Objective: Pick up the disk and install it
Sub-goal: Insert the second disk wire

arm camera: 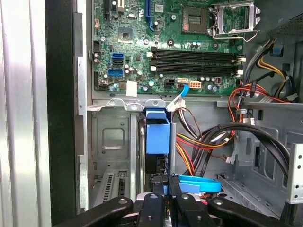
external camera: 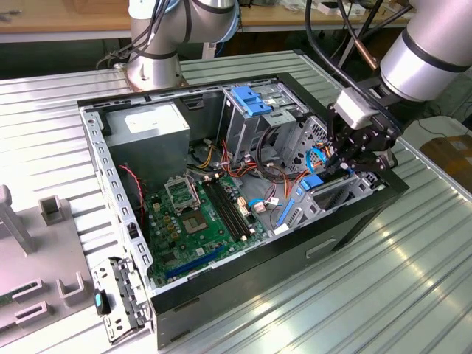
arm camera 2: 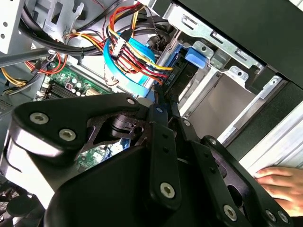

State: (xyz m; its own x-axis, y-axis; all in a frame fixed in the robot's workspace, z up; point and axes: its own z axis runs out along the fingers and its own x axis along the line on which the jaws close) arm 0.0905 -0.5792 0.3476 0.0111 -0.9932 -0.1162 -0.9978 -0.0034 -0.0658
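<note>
Hand [arm camera 2: 279, 182] beside case in second wrist view, motherboard [arm camera: 170, 42] in first

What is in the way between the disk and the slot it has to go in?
Nothing visible blocks it. In the first wrist view the disk stands on edge, already partly inside the metal bay, with the gripper at its near end. The coloured wires and blue flat cable lie close beside it, not across the slot.
</note>
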